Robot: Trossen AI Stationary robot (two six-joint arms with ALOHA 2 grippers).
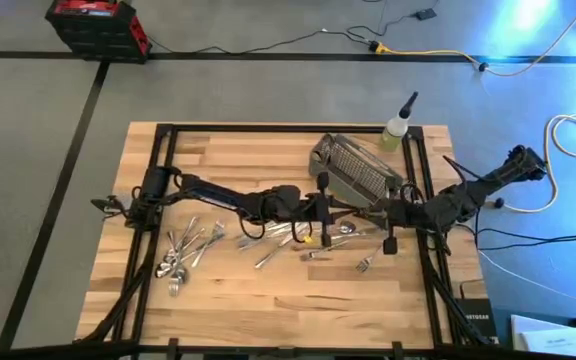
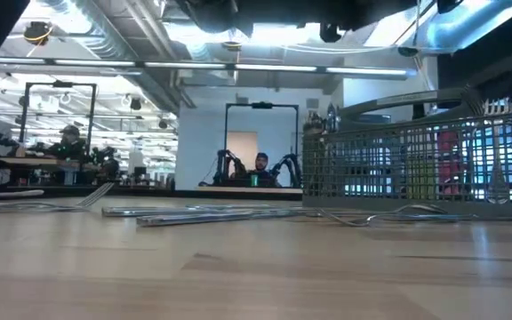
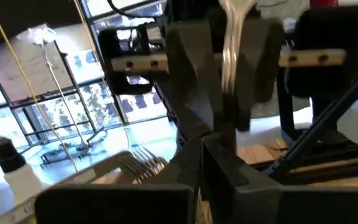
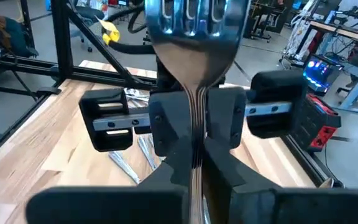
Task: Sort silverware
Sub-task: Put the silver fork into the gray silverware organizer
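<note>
Mid-handover just beside the basket (image 1: 356,172), left gripper (image 1: 320,208) and right gripper (image 4: 194,146) both pinch one fork (image 4: 194,37); next, judging by this, one lets go and the other drops it in

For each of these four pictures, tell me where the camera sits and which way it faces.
High: above the table, looking straight down; both arms meet mid-table by the basket.
Low: at tabletop height, looking level past silverware into the room; arms only at the top edge.
Left wrist: on the left arm, facing the right gripper; a fork is between them.
Right wrist: facing the left gripper, same fork.
Both wrist views share that fork.
</note>
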